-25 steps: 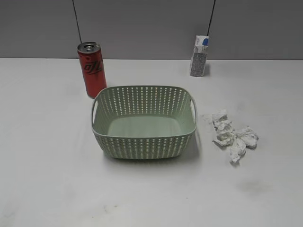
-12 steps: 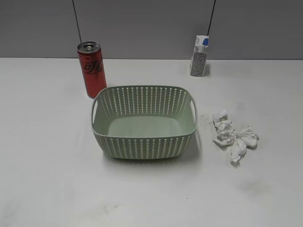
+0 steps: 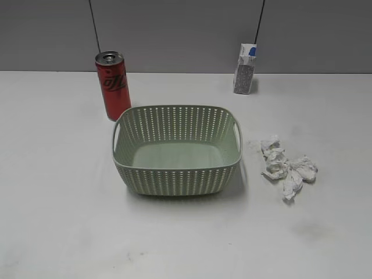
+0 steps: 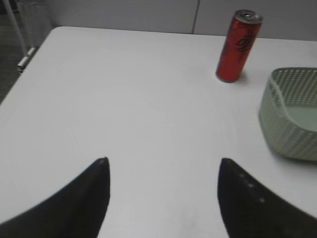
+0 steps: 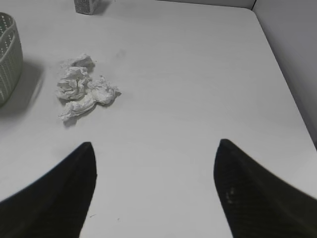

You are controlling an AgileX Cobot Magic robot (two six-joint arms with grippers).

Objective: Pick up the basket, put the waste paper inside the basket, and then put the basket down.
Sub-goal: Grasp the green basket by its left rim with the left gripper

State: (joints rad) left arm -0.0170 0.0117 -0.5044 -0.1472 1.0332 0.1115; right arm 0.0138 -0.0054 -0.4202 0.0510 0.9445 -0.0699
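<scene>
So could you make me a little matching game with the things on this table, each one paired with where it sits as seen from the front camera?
Things:
1. basket
2. waste paper
3. red soda can
4. white-and-grey carton

Places:
A. back right, near the wall
B. middle of the table, empty inside
C. just behind the basket's left corner, standing upright
D. loose pile on the table right of the basket

Pairs: 1-B, 2-D, 3-C, 4-A
</scene>
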